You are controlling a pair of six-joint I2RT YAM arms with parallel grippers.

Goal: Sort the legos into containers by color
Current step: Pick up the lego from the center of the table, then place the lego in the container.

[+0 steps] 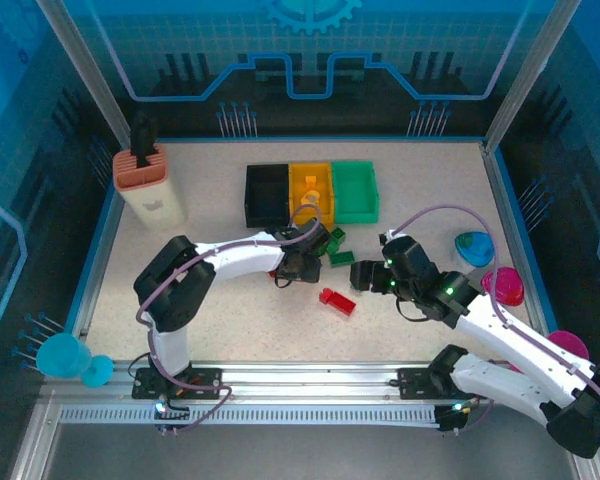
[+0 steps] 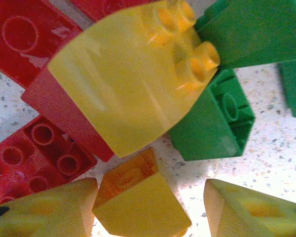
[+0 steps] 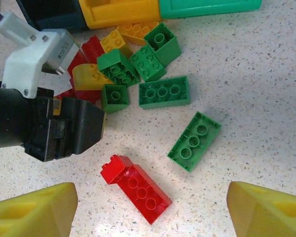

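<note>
The speckled white table is carrying three bins side by side along its far part: a black bin, a yellow-orange bin and a green bin. The yellow-orange bin is holding at least one yellow-orange piece; you cannot read the insides of the other two.

Your left pincer is hanging low over the heap of legos just short of the bins. Its fingers are standing apart, with a small yellow-orange wedge lying between them unclamped. Just beyond it a curved yellow brick is pointing its studs up and right, overlapping a red brick and touching a green brick.

Your right pincer is gaping wide, gripping nothing. Straight ahead of it a long red brick is lying flat, hollow underside up, its long axis running far-left to near-right. Beyond and to the right, a long green brick is slanting the opposite way. Bare table is lying open around both of these and off to the right.
</note>
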